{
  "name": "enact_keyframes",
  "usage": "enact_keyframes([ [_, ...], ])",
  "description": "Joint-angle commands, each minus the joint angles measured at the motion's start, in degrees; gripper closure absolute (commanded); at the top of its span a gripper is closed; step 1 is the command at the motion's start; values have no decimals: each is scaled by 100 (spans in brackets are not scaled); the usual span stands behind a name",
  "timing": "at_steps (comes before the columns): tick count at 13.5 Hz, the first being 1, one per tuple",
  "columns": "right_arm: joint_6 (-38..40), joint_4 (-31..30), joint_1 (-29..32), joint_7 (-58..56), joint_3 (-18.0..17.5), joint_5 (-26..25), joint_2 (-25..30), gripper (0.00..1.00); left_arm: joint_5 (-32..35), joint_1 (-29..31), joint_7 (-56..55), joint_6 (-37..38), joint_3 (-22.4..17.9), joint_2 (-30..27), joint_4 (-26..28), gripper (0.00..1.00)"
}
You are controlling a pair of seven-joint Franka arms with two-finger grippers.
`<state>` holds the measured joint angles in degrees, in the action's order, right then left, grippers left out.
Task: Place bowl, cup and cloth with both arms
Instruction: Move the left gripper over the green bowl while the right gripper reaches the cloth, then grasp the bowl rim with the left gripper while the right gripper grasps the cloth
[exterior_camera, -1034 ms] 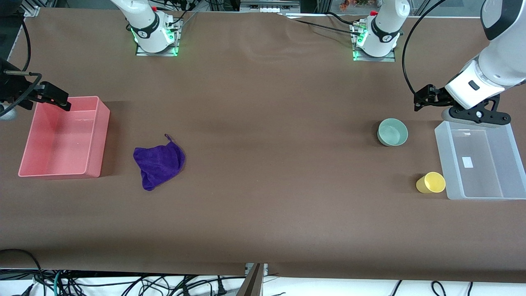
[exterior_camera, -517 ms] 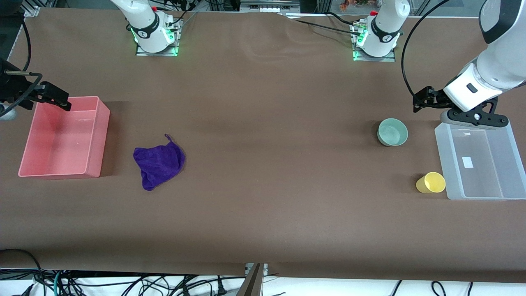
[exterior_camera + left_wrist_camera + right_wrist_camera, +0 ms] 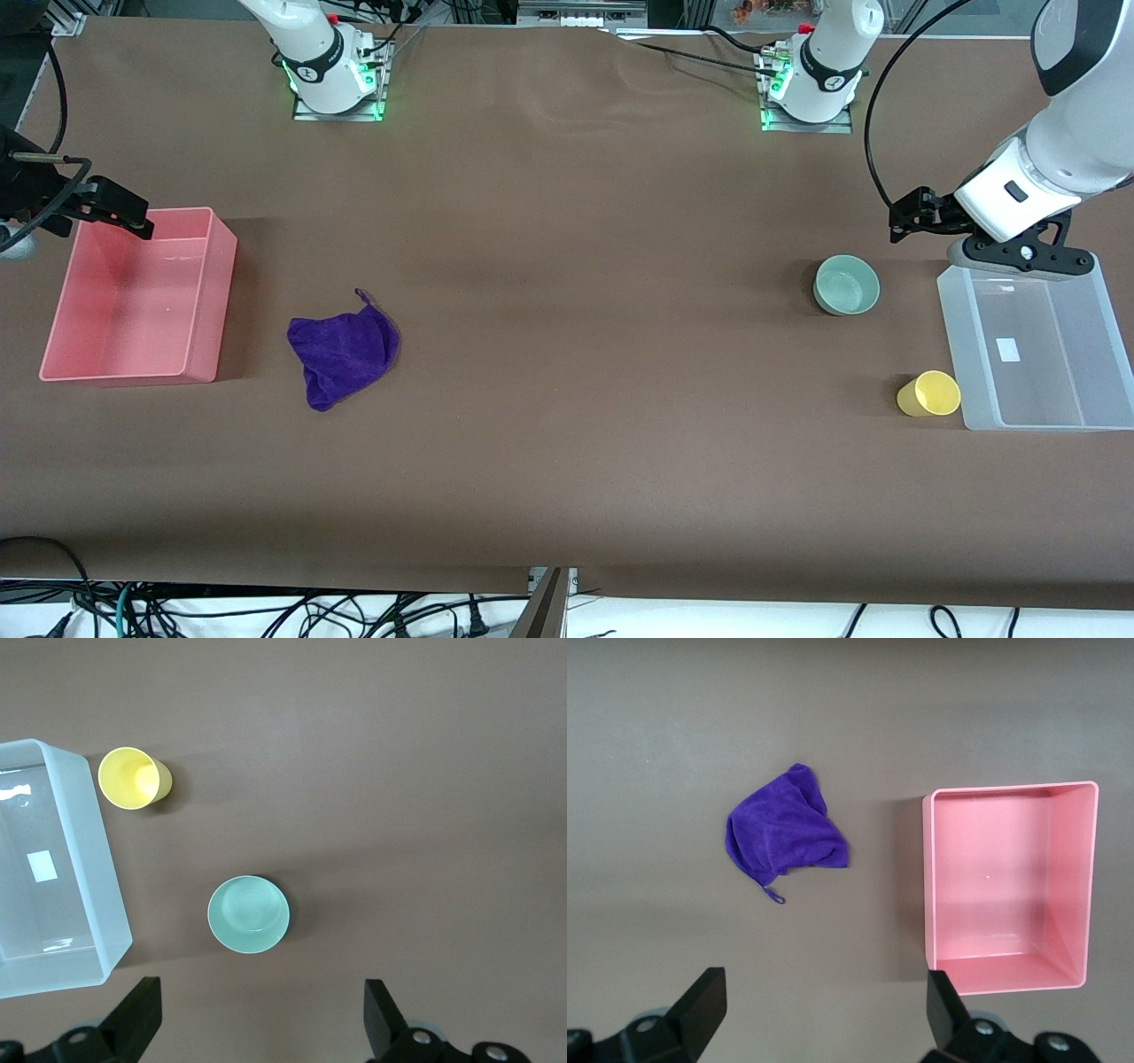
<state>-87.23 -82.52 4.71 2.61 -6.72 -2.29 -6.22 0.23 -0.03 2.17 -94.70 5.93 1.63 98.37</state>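
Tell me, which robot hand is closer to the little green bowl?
The left. The left gripper hangs open beside the clear bin, high up and off to the side of the bowl; the right gripper waits, open, over the pink bin.

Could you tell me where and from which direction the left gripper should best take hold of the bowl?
Probably the rim, from straight above. The bowl stands upright with its mouth open, apart from the cup and the clear bin, so one finger can drop inside and one outside the wall. The left gripper is open, up in the air beside the bowl.
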Motion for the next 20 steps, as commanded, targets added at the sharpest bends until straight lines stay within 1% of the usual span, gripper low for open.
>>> enact_keyframes([
  [1,-14,-27,-5,143,4,98,51,0,92,-76,-85,-100,-39,205,-73,0],
  [4,48,-53,-5,126,4,89,24,0,100,-76,-77,-189,-39,372,-73,0],
  [7,-49,-220,-75,134,4,36,-72,0,109,-41,-50,-180,-48,557,-29,0],
  [9,-320,-614,-101,143,4,36,-142,0,283,73,2,-224,-74,698,154,0],
  [10,-478,-738,-110,143,-4,45,-143,0,468,169,-6,-337,-66,689,382,0],
  [11,-627,-939,-128,100,-4,36,-160,0,565,214,2,-625,-66,655,706,1],
  [12,-907,-1193,-154,99,-4,45,-247,0,575,388,3,-933,-66,619,997,2],
  [13,-1232,-1474,-172,99,-4,45,-353,0,575,486,-6,-1232,-48,567,1339,9],
  [14,-1670,-1808,-241,99,-4,45,-432,0,575,504,-6,-1670,-57,584,1682,14],
  [16,-2820,-2607,-365,196,-4,54,-503,0,566,750,-6,-2784,-48,619,2498,15],
  [17,-3418,-2950,-391,196,-4,54,-581,0,549,768,-6,-3434,-48,645,2929,16],
  [18,-3894,-3189,-426,196,-4,62,-747,0,557,785,-6,-3954,-57,741,3246,17],
  [19,-4264,-3339,-453,196,-4,54,-949,0,557,907,2,-4238,-57,907,3354,19],
  [20,-4537,-3445,-557,204,-4,62,-1117,0,566,1013,20,-4362,-48,1127,3355,24],
])
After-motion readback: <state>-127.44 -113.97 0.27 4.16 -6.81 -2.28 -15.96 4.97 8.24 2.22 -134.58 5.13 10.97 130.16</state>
